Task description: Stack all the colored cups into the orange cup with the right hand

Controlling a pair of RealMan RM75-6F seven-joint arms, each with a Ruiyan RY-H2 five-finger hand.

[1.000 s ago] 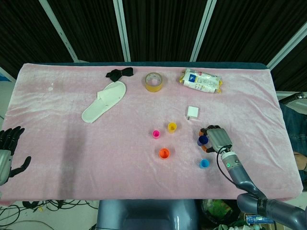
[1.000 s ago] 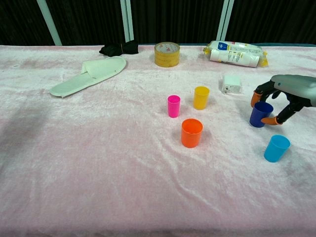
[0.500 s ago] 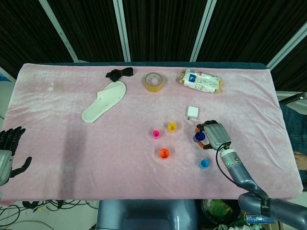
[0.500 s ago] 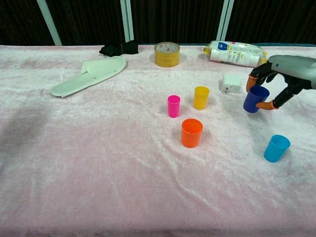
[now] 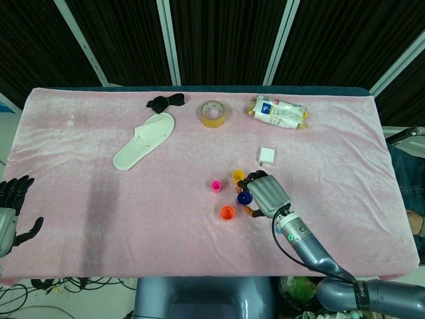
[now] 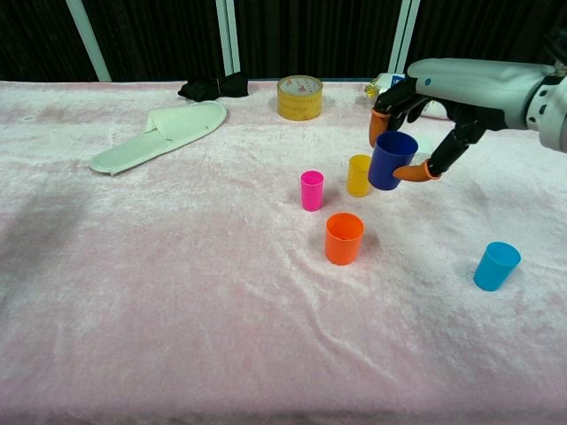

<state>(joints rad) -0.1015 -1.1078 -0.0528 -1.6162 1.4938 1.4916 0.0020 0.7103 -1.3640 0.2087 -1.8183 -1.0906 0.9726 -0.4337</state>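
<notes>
No text can be read; the packet's print is too small.

Work table under pink cloth, dark panelled backdrop.

The table is covered edge to edge by a pink velvet-like cloth, creased in places, with a dark shadow band across its left part. Behind the far edge stands a black ribbed wall divided by slanted white bars. Below the near edge, cables lie on a pale floor. Lighting is even and diffuse.
</notes>
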